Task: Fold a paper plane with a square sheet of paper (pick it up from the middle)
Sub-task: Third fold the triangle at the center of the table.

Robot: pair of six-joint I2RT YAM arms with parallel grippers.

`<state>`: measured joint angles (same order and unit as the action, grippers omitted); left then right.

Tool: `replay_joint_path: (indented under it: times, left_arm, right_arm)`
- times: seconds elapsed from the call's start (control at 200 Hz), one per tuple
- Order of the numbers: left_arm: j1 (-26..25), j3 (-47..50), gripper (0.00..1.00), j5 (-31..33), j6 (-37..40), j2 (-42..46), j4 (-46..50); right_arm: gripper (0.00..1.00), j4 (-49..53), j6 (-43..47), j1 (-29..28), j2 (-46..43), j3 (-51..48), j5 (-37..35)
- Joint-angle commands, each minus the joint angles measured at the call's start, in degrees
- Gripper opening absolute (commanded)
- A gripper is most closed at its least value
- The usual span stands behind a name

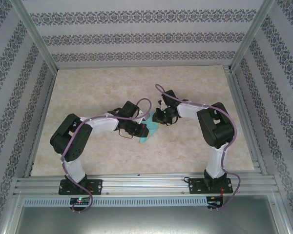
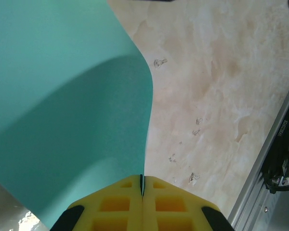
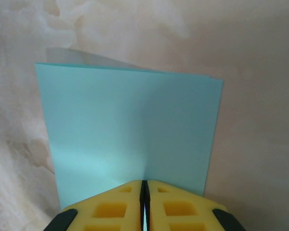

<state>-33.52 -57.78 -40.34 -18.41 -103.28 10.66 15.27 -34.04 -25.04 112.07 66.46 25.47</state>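
The square sheet of paper is turquoise-teal and rests on the middle of the marble table, between the two arms. My left gripper is shut on one edge of it. In the left wrist view the sheet bows up and away from the closed yellow fingertips. My right gripper pinches the opposite side. In the right wrist view the paper is doubled over, with a second layer's edge peeking out behind the top, and the gripper is shut on its near edge. No paper plane shape shows.
Beige marble tabletop lies below the paper. An aluminium frame rail runs along the near edge, and posts and patterned walls close in the sides and back. The left wrist view catches a rail with cabling at its right.
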Motion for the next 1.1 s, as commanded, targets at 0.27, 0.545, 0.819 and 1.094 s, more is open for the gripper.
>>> replay_joint_path:
  times: [0.27, 0.545, 0.819, 1.094]
  left_arm:
    - [1.88, -3.23, 0.05, 2.10, -0.71, -1.96, 2.19]
    - [1.92, -4.83, 0.06, 4.91, -0.74, -3.74, 4.62]
    - [2.05, -3.46, 0.05, 6.21, -2.69, -3.32, 3.63]
    - [2.05, -3.00, 0.05, 6.40, -4.01, -3.70, 3.24]
  right_arm:
    - [0.12, 5.99, 4.19, -1.20, 2.28, 0.54, -4.74]
    - [0.13, 6.00, 3.83, -1.25, 2.23, 0.58, -4.47]
    - [0.13, 6.09, 3.40, -1.44, 2.44, 0.52, -4.67]
    - [0.14, 6.20, 3.18, -1.39, 2.38, 0.36, -4.92]
